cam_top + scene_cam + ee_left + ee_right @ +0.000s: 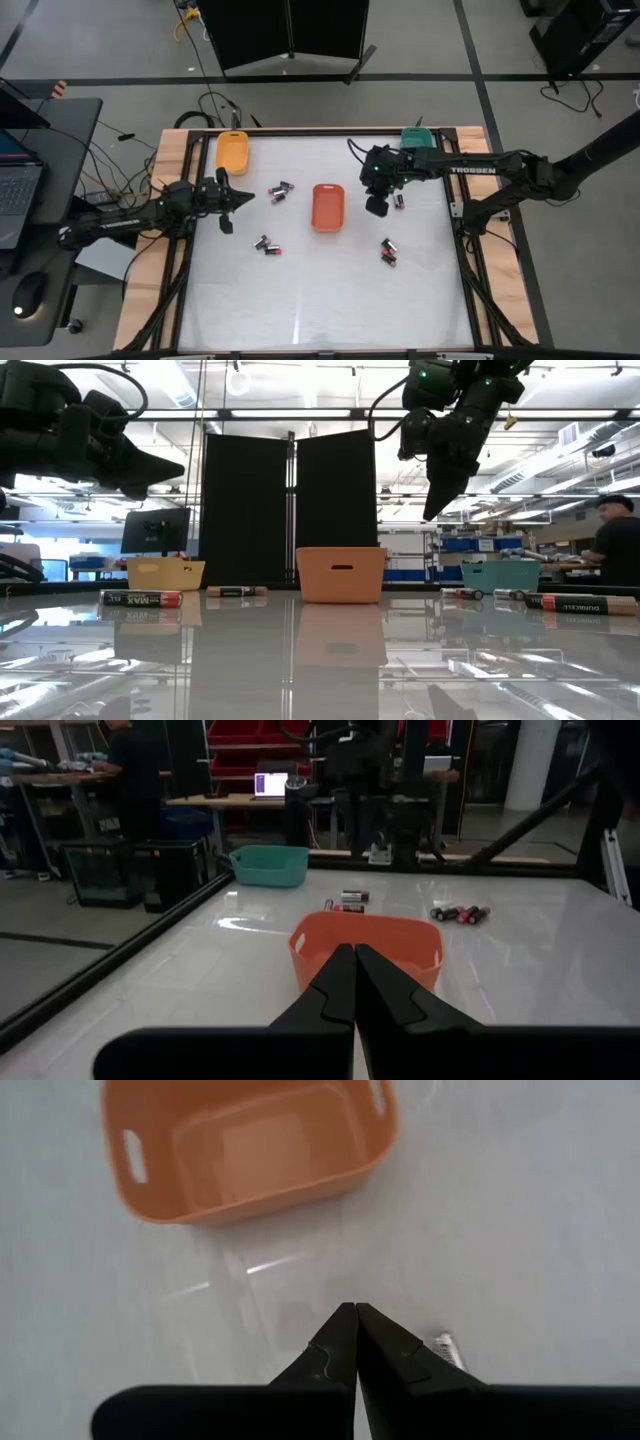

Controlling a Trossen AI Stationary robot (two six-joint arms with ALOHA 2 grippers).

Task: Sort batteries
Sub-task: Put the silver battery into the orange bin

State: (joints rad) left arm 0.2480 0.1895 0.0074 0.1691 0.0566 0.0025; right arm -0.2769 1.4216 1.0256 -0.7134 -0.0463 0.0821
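Small dark batteries lie on their sides on the white table in small groups: one left of the red-orange tray (328, 206), one (267, 246) nearer the near edge, one (388, 252) right of centre, and two batteries (399, 200) beside my right gripper (377, 208). That gripper hangs above the table, shut and empty, pointing down right of the tray (250, 1150), with the batteries (447, 1348) just beside its tips. My left gripper (248, 198) is shut and empty, held level above the table and pointing at the tray (365, 945).
An orange-yellow tray (232, 152) stands at the far left and a teal tray (417, 138) at the far right. A raised frame (462, 215) runs round the table. A person (615, 545) stands in the room beyond. Open table surface lies toward the near edge.
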